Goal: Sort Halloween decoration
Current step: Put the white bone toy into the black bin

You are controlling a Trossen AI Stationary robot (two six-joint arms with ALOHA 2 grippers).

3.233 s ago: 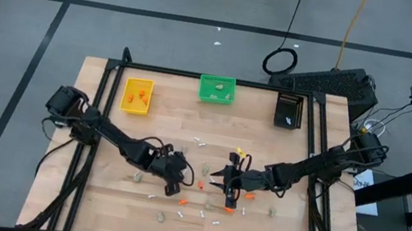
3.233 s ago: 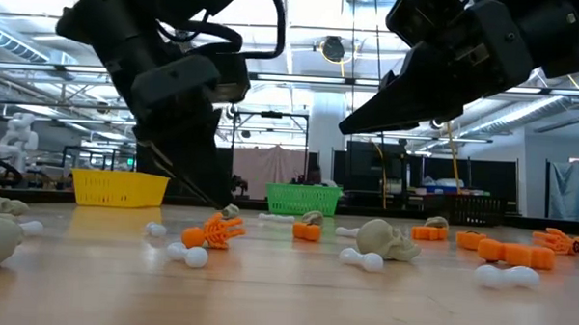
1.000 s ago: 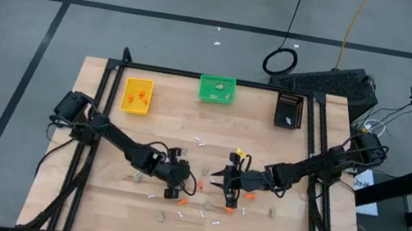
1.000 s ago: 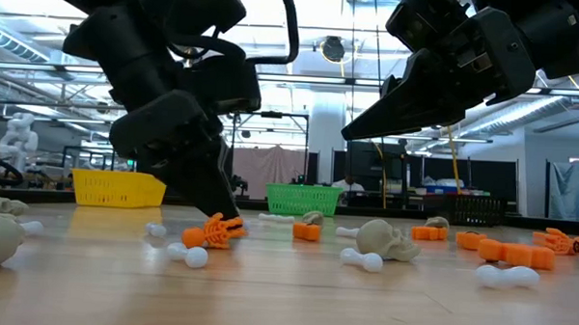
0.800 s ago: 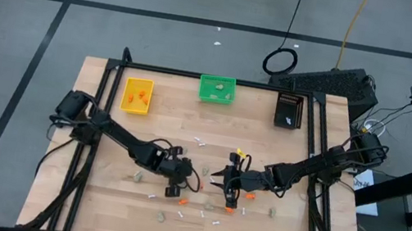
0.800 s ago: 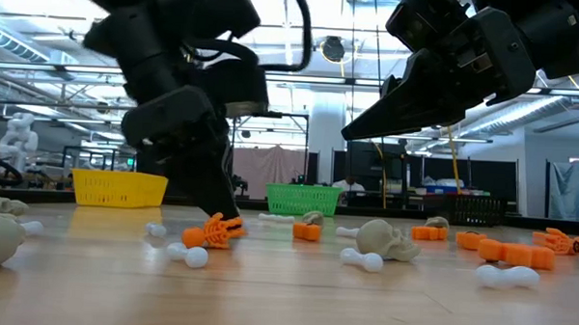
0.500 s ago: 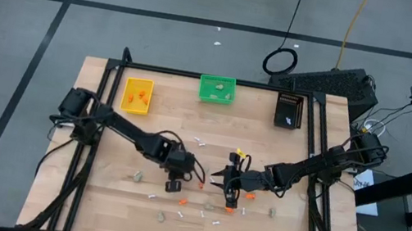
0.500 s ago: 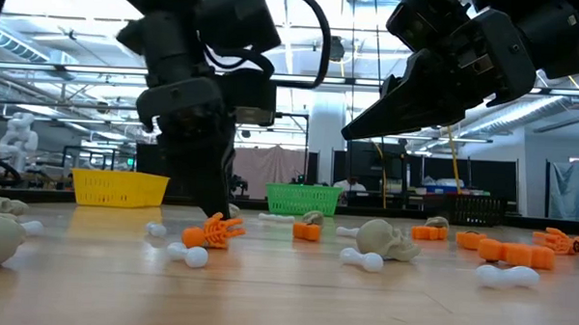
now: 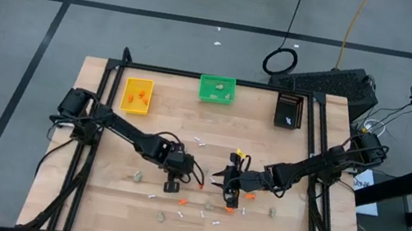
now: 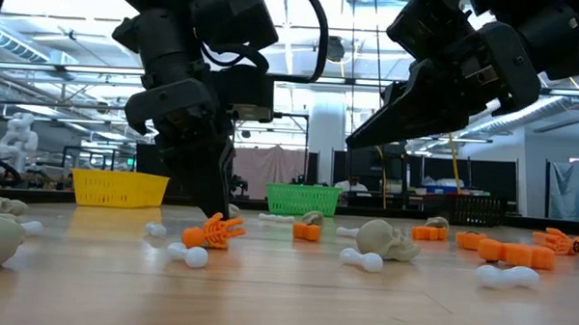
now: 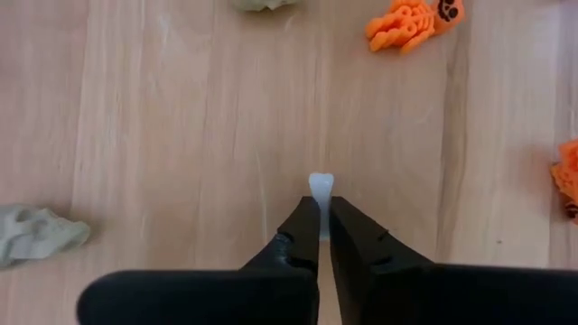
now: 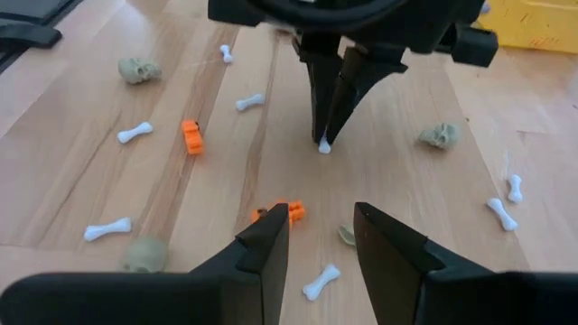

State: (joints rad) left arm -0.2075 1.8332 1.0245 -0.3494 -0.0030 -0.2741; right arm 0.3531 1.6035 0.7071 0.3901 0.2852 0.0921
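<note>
Small Halloween decoration pieces lie scattered on the wooden table: orange bits (image 11: 411, 20), beige-grey skull lumps (image 11: 36, 233) and white sticks (image 12: 135, 134). My left gripper (image 11: 322, 206), near the table's middle (image 9: 184, 166), points down and is shut on one white stick (image 11: 321, 186). My right gripper (image 12: 321, 227) hangs open a little to the right of it (image 9: 217, 177), above the table, with nothing between its fingers. My left gripper pinches a white stick between its two fingertips (image 11: 305, 217), coming from above and pointing down. The stick's knobbed end (image 11: 321, 184) pokes out just past the tips, down at the table top (image 12: 322, 144). Whether that end rests on the wood cannot be told.
A yellow bin (image 9: 137, 95), a green bin (image 9: 217, 89) and a black bin (image 9: 289, 110) stand along the far edge. An orange skeleton piece (image 10: 215, 232) and a skull (image 10: 388, 240) lie close to the grippers. A black frame runs along the table's far and side edges.
My left gripper has sunk a little and has tipped from a slant to nearly straight down, ending over the spot behind the orange skeleton piece. My right gripper has kept still.
</note>
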